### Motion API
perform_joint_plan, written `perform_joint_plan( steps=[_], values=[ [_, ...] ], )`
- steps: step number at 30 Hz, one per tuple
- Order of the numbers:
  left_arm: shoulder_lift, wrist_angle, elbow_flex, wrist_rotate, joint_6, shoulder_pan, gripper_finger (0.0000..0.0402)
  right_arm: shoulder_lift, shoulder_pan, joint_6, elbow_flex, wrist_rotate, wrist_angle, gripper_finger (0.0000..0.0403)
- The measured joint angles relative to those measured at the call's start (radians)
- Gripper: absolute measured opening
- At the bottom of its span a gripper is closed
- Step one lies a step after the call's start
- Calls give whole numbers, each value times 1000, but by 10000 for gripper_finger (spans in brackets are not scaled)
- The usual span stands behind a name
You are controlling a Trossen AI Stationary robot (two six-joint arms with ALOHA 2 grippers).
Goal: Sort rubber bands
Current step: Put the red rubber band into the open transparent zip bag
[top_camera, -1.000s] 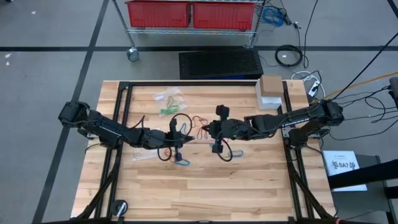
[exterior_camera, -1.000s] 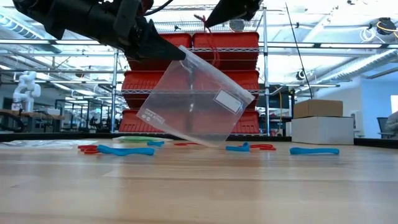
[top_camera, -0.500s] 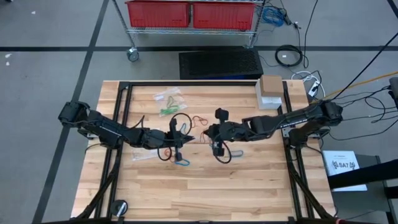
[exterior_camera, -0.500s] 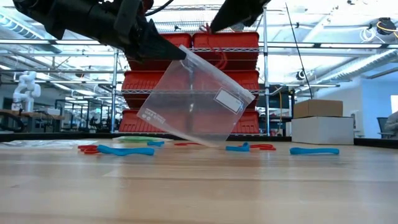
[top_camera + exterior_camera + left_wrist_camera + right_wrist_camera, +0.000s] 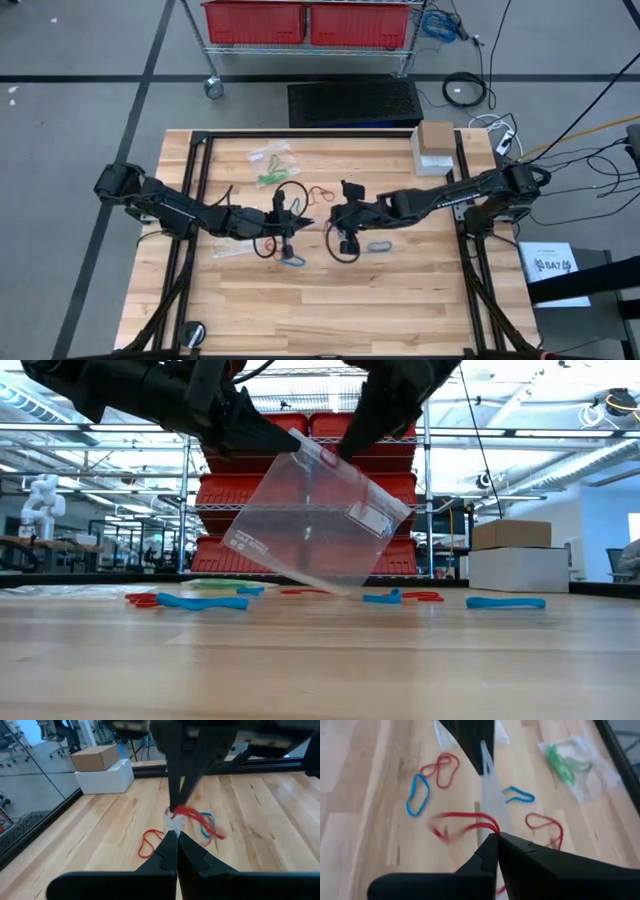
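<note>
Since a second ago my right gripper (image 5: 345, 452), pinched shut on a red rubber band (image 5: 465, 822), has slid in to the mouth of the clear bag (image 5: 310, 525) that my left gripper (image 5: 285, 445) holds closed on the bag's rim. That mouth lies just below the right fingertips. Both wrist views show the band trailing sideways; loose bands (image 5: 417, 794) lie on the table (image 5: 400, 290).
</note>
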Motion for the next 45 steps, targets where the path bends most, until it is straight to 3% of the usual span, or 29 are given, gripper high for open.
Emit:
perform_joint_plan(
  steps=[15, 21, 26, 30, 36, 45],
  values=[
    [0, 0, 0, 71, 2, 0, 0, 53, -68, 120, 0, -130, 28, 4],
    [0, -5, 0, 83, 2, 0, 0, 37, -70, 122, 0, -209, 29, 54],
    [0, -13, 0, 83, 0, 0, 0, -13, -71, 129, 0, -206, 23, 107],
    [0, -13, 0, 84, 0, 0, 0, -44, -72, 128, 1, -204, 14, 126],
    [0, -9, 0, 108, -1, 0, 0, -49, -91, 142, 1, -212, -20, 116],
    [0, -4, 0, 108, -2, 0, 0, -37, -96, 128, 1, -230, -31, 58]
  ],
)
